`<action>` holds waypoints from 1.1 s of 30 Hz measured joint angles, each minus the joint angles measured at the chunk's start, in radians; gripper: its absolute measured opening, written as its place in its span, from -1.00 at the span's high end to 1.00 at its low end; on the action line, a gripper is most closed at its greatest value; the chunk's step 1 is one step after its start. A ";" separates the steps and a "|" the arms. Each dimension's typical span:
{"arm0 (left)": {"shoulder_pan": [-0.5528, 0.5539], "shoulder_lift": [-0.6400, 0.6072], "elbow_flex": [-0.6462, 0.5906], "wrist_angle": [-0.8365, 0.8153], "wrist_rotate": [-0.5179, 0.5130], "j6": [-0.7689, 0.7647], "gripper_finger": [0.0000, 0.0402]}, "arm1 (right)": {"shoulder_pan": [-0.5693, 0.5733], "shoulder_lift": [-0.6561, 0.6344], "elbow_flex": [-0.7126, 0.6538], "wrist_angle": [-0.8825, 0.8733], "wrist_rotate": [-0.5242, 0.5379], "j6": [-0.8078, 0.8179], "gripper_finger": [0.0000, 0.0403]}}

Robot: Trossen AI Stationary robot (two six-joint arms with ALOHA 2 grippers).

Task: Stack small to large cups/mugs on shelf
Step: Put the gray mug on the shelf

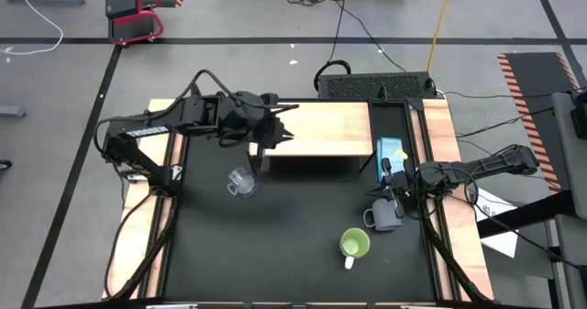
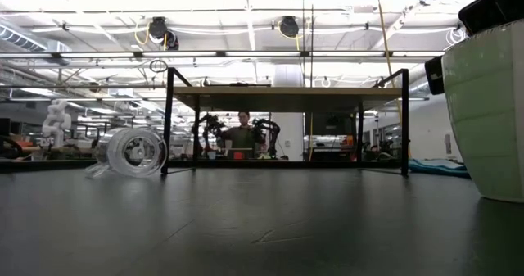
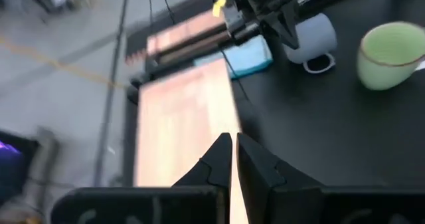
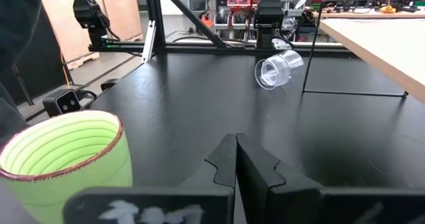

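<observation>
Altogether three cups (one clear glass cup (image 1: 241, 182) tipped over), one shelf (image 1: 316, 130).

Clear glass cup (image 1: 241, 182) on its side before bare wooden shelf (image 1: 316, 130), grey-blue mug (image 1: 383, 215) on its side and lime-green mug (image 1: 354, 245) upright nearby

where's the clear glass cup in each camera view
High view: clear glass cup lies on its side on the black table, left of centre, in front of the shelf.
Low view: at left, beside the shelf's left leg.
Left wrist view: not in it.
Right wrist view: upper middle, tipped over.
Shared landmark: the shelf.
</observation>
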 joint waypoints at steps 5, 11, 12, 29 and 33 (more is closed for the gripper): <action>-0.064 -0.002 -0.025 -0.179 0.016 -0.139 0.87 | 0.000 0.000 0.000 0.003 0.000 0.021 1.00; -0.236 -0.020 -0.327 -0.055 -0.035 -0.232 0.87 | 0.000 0.000 0.000 0.003 0.000 0.015 1.00; -0.264 -0.022 -0.387 0.031 -0.054 -0.233 0.87 | 0.000 0.000 0.000 0.002 0.000 0.009 1.00; -0.422 -0.452 -1.110 0.820 -0.482 -0.326 0.87 | 0.000 0.006 0.000 0.010 -0.001 -0.051 1.00; -0.425 -0.601 -1.284 0.980 -0.490 -0.316 0.87 | 0.000 0.009 0.000 0.010 -0.001 -0.060 1.00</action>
